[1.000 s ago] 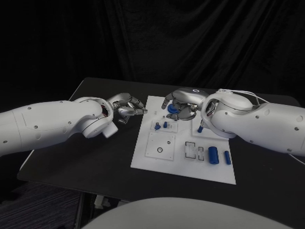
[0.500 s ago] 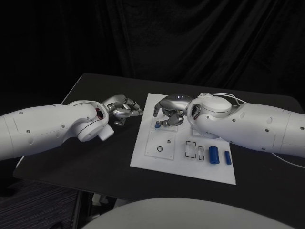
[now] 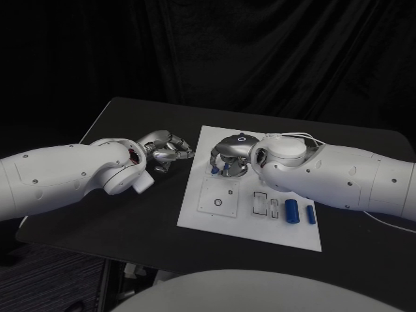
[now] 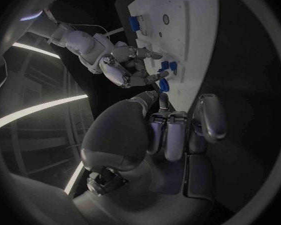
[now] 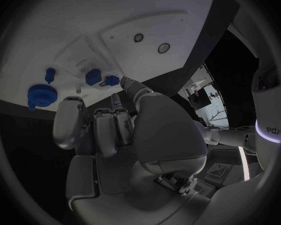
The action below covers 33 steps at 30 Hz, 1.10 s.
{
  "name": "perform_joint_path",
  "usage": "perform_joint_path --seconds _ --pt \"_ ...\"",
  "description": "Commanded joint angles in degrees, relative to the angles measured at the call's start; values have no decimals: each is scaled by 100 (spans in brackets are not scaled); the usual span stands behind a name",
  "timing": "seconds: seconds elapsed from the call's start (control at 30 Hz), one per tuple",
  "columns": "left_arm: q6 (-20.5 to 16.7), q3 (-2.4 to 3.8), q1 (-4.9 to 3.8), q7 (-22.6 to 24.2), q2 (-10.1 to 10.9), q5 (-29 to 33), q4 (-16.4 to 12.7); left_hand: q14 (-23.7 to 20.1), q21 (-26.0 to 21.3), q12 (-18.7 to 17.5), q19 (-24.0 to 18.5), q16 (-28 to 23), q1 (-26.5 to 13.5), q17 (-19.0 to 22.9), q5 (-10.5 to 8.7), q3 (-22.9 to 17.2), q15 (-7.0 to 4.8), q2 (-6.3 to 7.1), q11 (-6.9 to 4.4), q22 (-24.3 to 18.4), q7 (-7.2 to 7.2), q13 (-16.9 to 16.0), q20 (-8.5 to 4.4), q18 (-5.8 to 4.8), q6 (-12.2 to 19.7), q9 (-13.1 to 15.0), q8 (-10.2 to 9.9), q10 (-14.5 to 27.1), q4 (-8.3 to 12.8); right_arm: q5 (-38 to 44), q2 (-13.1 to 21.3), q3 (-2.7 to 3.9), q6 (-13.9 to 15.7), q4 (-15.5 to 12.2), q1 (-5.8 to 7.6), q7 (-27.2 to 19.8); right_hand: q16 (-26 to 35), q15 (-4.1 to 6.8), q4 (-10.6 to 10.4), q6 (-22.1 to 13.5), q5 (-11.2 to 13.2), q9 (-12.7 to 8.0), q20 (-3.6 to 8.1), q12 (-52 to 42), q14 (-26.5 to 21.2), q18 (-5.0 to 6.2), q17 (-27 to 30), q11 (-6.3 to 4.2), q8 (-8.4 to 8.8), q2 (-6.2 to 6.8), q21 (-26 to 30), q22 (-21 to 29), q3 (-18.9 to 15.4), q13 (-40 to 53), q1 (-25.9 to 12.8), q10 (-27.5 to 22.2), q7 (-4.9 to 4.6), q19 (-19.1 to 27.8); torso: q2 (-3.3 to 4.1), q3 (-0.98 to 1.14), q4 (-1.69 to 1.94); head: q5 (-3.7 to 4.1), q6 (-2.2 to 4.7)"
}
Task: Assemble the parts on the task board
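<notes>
Directly beneath the right hand — fingers apart, holding nothing — stand small blue parts; left hand, fingers curled, sits farther off.

We look down from the robot's head at the whole bench. Two more cameras sit close behind each robot hand, facing the white task board. All three views share that board.

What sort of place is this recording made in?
Probably a robotics lab test bench: a matte black table against dark curtains, with a flat white task board carrying small blue plastic parts.
</notes>
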<state>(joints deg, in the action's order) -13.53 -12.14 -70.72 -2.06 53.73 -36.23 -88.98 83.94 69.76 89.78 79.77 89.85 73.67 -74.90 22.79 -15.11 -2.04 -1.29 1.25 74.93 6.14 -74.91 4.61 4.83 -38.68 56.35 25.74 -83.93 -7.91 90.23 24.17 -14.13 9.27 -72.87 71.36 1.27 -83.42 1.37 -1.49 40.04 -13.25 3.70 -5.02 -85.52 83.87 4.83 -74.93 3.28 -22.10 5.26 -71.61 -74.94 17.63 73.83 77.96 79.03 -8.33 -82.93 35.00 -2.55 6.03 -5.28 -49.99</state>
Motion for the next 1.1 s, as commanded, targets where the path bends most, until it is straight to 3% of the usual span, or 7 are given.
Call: perform_joint_path --seconds 0.03,0.17,0.27,1.1 --pt "45 5 12 95 -12 58 -18 606 -39 22 -31 15 63 -1510 30 39 50 9 38 889 -12 -1509 10 -15 13 -8 32 -607 -4 396 -11 5 359 30 -42 99 -19 -11 0 3 46 6 13 -32 335 -59 -297 -34 47 36 -13 -844 -31 5 1 30 7 -35 -3 -3 2 -29 -1" --pt "84 5 16 81 -20 58 -8 606 -43 22 -34 15 64 -1510 37 39 50 8 38 888 -12 -1509 10 -14 12 -11 35 -607 -5 492 -8 5 701 46 -82 29 3 99 57 -121 10 12 103 -24 324 -50 -262 -168 236 9 19 -848 -72 16 81 29 91 -22 -5 -7 1 -40 -1" --pt "113 5 19 70 -23 58 4 606 -55 22 -41 15 67 -1510 47 39 51 8 38 884 -12 -1509 10 -12 12 -14 38 -607 -6 524 -10 5 811 57 -97 0 11 121 73 -161 -3 14 125 -19 320 -49 -251 -195 284 5 32 -848 -82 15 100 26 124 -17 -4 -8 0 -33 -1" --pt "331 5 58 -9 -79 58 48 606 -109 22 -79 15 87 -1510 90 49 46 1 26 867 -35 -1509 10 1 -66 -47 116 -607 -15 555 -212 7 700 451 -317 -4 62 122 41 244 134 170 151 -1 299 -47 -169 -178 186 -29 93 -852 -219 2 43 -2 110 -2 2 -7 -4 -31 -1"
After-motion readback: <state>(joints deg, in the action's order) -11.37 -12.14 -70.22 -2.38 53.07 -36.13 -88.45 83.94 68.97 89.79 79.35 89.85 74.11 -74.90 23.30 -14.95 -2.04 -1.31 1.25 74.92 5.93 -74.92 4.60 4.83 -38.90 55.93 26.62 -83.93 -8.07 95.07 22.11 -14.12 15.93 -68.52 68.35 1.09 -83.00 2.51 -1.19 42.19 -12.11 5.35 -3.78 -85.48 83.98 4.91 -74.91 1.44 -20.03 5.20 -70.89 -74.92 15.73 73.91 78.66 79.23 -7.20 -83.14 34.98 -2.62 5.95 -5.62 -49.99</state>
